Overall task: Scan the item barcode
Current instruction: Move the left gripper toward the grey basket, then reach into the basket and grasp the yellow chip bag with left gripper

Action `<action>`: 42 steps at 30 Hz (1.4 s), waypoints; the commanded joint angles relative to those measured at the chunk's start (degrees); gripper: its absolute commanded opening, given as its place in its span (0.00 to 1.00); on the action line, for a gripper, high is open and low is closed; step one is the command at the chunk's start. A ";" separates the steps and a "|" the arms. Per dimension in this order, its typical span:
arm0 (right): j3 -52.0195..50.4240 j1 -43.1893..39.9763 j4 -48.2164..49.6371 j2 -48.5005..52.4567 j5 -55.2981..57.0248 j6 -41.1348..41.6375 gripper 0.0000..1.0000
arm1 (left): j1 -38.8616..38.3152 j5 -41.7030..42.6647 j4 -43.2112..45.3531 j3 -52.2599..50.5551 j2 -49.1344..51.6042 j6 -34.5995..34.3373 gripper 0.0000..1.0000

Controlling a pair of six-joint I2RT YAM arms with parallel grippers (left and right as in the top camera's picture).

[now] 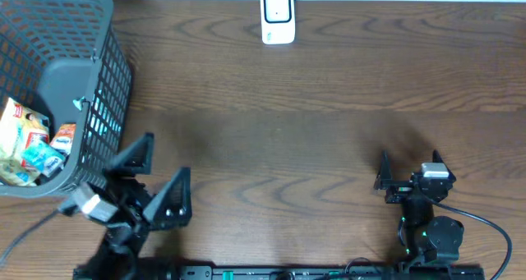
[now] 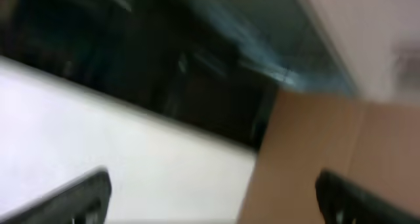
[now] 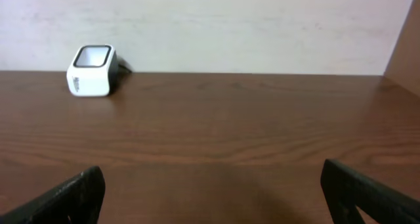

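Observation:
The white barcode scanner (image 1: 278, 17) stands at the table's far edge, its window facing up; the right wrist view shows the scanner (image 3: 92, 70) far off to the left. Several colourful snack packets (image 1: 29, 144), the items, lie in the grey mesh basket (image 1: 78, 75) at the left; no barcode shows. My left gripper (image 1: 168, 155) is open beside the basket's near right corner, tilted upward, holding nothing. In its blurred wrist view the left gripper (image 2: 213, 207) frames a white wall, a brown board and a large dark area. My right gripper (image 1: 409, 158) is open and empty over the near right table, and the right gripper (image 3: 213, 194) spans bare wood.
The dark wood table (image 1: 312, 124) runs between the arms and the scanner. A pale wall (image 3: 210, 27) rises behind its far edge. The basket's tall mesh wall (image 1: 115, 91) stands right next to my left arm. A black cable (image 1: 485, 222) trails from the right arm's base.

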 commanded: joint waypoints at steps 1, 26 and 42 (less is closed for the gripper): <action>-0.11 0.35 -0.24 -0.31 0.07 -0.66 0.99 | 0.28 10.32 -15.15 19.43 12.92 14.16 0.98; -0.11 0.35 -0.24 -0.31 0.09 -0.68 0.99 | 45.81 -8.83 -84.37 92.48 85.42 40.37 0.98; -0.11 0.35 -0.24 -0.31 0.09 -0.66 0.99 | 33.22 -56.33 -84.06 76.15 98.49 60.65 0.98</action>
